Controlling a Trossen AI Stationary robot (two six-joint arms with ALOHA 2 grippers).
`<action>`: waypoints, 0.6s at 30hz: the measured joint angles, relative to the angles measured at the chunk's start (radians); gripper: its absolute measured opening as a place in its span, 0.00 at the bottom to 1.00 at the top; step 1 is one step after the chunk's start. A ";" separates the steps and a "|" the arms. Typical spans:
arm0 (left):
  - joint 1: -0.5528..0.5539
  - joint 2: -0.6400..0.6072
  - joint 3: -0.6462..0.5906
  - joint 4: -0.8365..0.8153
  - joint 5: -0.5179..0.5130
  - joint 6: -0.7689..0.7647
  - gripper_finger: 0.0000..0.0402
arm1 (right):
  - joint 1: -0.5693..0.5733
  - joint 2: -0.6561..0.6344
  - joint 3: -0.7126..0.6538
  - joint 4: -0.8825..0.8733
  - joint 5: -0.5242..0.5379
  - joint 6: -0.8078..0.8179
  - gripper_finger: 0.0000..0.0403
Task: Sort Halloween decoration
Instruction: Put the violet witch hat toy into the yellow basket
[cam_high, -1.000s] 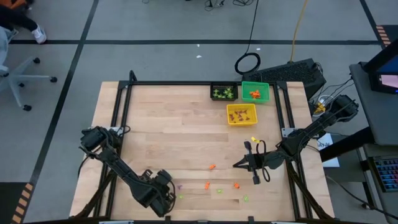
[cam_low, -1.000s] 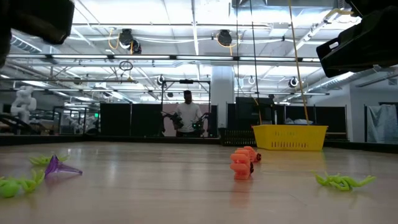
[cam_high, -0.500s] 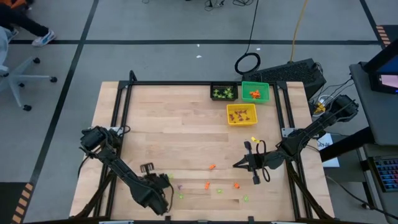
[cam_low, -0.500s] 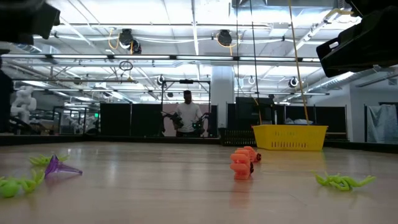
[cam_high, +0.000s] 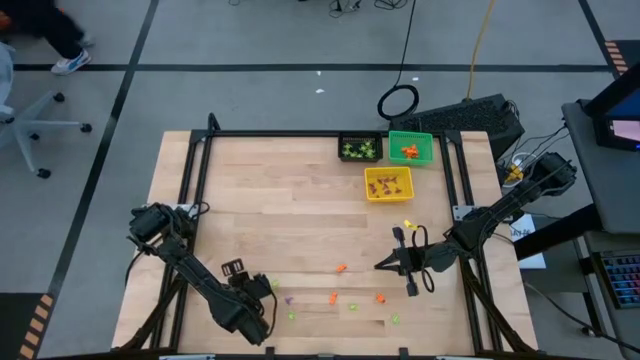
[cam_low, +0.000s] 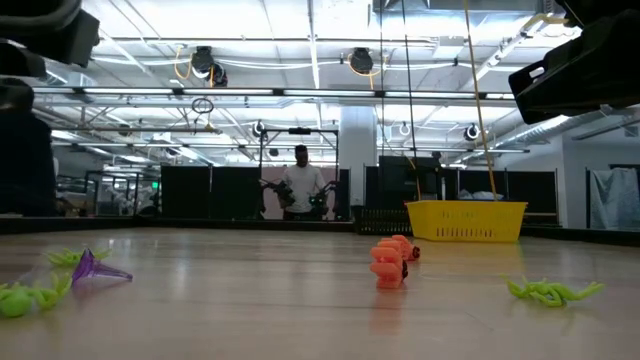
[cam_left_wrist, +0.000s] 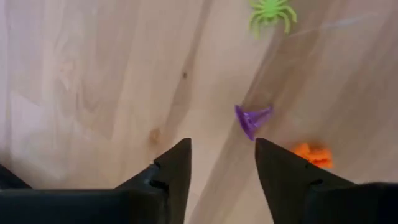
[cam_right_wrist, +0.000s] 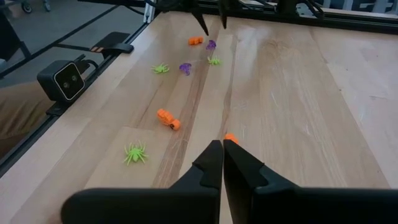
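While the left gripper is hanging over the table near its front edge, toward the front-left corner, its fingers are standing apart and empty, with a purple trinket lying on the wood just ahead of the gap. A light-green spider is sitting farther out, and an orange piece is peeking from behind one finger, partly covered. More loose trinkets are lying scattered along the front edge, while others are already sitting in the black bin, the green bin and the yellow bin near the back edge.

These pieces are looking very light, small plastic moulded things, probably stiff in the body and thin in the legs, so they are likely to skid on the smooth wood if nudged from one side. Pinching the purple one across its thicker middle, coming straight down, is looking safest.

The right gripper is waiting over the table's right side with its fingers pressed together, holding nothing.

From above, the left gripper's tips are hiding under its own wrist, and the exact shapes of the trinkets in the bins are too small to make out.
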 joint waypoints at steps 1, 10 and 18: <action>-0.001 0.000 -0.008 0.004 -0.010 0.000 0.44 | 0.000 0.000 0.000 0.000 -0.001 0.000 0.00; -0.005 0.000 -0.038 0.087 -0.019 0.032 0.49 | 0.000 0.000 0.000 0.000 -0.002 0.000 0.00; -0.008 0.000 -0.038 0.082 -0.051 0.034 0.49 | 0.000 0.000 0.000 0.000 -0.002 0.000 0.00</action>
